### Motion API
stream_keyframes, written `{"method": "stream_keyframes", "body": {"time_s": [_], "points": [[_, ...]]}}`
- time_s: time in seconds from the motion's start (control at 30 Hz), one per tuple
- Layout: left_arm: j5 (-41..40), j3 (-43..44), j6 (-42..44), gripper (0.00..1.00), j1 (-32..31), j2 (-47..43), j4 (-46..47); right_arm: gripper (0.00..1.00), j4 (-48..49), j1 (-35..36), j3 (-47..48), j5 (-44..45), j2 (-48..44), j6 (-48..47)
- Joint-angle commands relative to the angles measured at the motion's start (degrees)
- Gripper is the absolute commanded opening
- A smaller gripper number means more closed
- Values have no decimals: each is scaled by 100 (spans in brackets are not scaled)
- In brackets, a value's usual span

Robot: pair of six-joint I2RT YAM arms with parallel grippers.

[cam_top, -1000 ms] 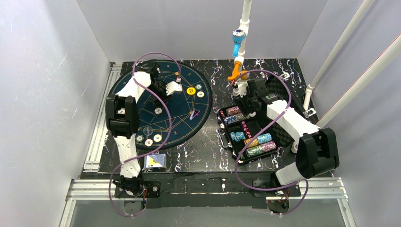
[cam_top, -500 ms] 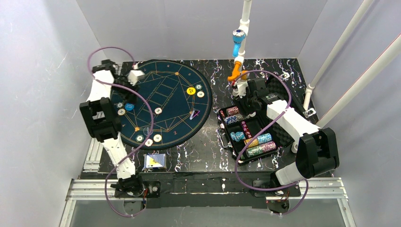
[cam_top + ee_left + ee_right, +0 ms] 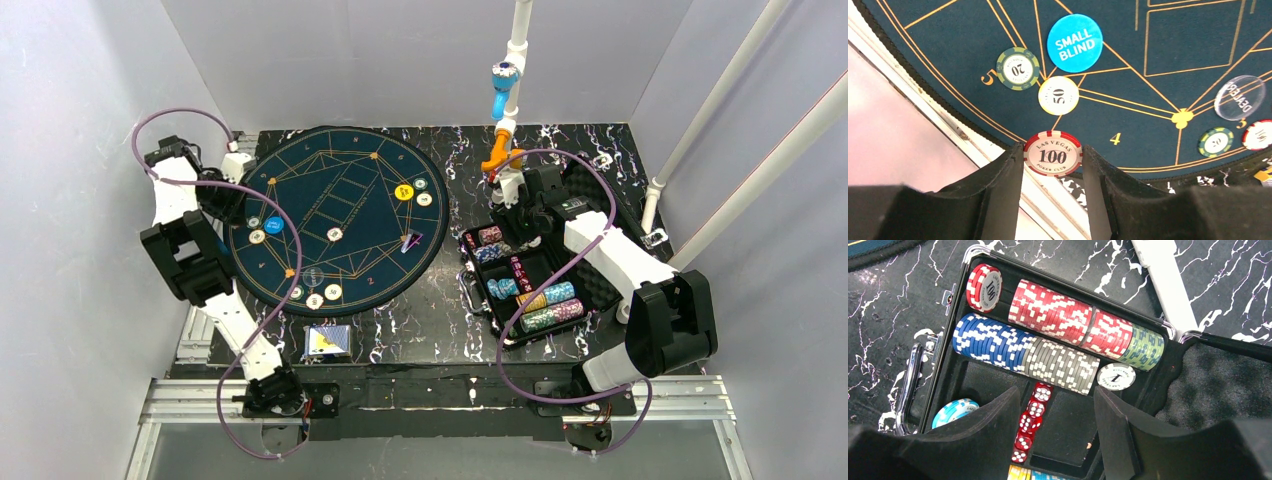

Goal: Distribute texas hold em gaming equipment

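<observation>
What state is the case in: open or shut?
Open: the case has its lid laid back, foam showing, and rows of chips are exposed.

- Left arm (image 3: 238,325): smooth white shell sections joined by blocky black joints.
- Right arm (image 3: 610,255): the same build, white sections with a large black joint housing partway along.
- Left cable (image 3: 186,111): thin, purple, running in loose loops outside the arm.
- Right cable (image 3: 503,345): also thin and purple, in wide loops.
- Left base (image 3: 272,393): small, black and rounded.
- Left gripper (image 3: 1053,152): thick matt black jaws with curved shoulders and flat inner faces.
- Right gripper (image 3: 1057,395): matching black jaws of the same shape.
</observation>
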Motion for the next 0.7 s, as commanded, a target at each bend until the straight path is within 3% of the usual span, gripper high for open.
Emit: {"method": "stream_keyframes", "body": {"time_s": [0.0,0.67], "points": [[-288,93,-110,29,-11,217,145,64,161,19,82,-161,-171,-46],[-768,145,-378,33,-14,913,572,65,128,19,124,-240,-35,-55]]}}
